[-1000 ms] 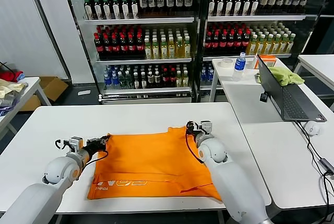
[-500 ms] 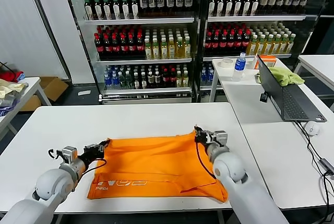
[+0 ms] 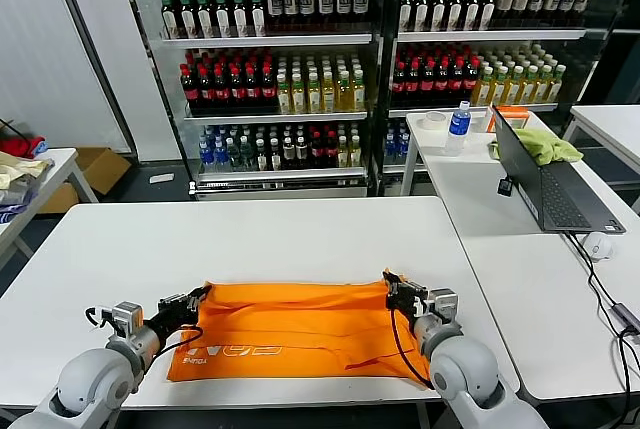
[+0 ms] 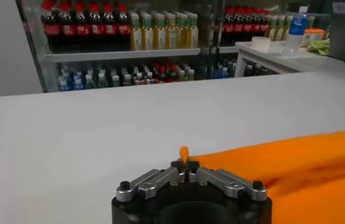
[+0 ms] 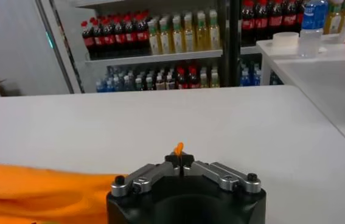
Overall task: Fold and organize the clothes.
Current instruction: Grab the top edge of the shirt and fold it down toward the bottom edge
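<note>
Orange T-shirt (image 3: 290,334) pulled nearer, both grippers (image 3: 196,299) (image 3: 392,284) pinching it, white table (image 3: 250,234), drink shelves (image 3: 280,69) behind

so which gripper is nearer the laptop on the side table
Right. The right gripper pinches the orange T-shirt's corner on the side toward the laptop; the left gripper holds the opposite corner, farther away.
</note>
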You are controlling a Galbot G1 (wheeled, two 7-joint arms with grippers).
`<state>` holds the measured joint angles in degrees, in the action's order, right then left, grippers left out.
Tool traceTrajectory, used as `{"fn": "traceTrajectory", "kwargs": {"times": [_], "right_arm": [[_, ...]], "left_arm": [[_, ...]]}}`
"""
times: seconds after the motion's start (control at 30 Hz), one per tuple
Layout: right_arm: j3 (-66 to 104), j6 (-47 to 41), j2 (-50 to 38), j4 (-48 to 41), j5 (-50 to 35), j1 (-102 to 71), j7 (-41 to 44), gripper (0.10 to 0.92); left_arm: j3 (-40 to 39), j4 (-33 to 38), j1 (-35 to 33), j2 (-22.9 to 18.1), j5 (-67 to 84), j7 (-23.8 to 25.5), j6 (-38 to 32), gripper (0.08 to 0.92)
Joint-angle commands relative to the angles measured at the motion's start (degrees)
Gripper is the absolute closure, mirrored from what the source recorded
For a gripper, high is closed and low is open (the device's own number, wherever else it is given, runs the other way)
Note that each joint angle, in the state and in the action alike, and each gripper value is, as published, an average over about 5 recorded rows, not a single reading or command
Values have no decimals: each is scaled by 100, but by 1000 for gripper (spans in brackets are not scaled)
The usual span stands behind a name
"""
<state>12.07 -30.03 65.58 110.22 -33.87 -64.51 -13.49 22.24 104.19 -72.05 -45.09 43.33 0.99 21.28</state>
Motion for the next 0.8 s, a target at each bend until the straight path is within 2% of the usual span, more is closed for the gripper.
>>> {"fn": "traceTrajectory", "kwargs": {"times": [0.03,0.3,0.53,0.67,0.8], "right_arm": [[90,19,-55,215,47,-362,14,917],[66,71,-28,93,128,-324,59,917],[56,44,-60,164,318,-342,115,910],[138,-7,-93,347,372,-412,127,832],[268,-30,-65,588,457,-599,128,728]], "left_arm": [[272,289,-558,33,18,2,25,916],[258,483,-787,-18,-140,-38,70,916],[259,544,-792,-13,-325,-314,258,916],[326,701,-792,0,-424,-497,452,883],[457,864,-684,42,-385,-685,589,777]]}}
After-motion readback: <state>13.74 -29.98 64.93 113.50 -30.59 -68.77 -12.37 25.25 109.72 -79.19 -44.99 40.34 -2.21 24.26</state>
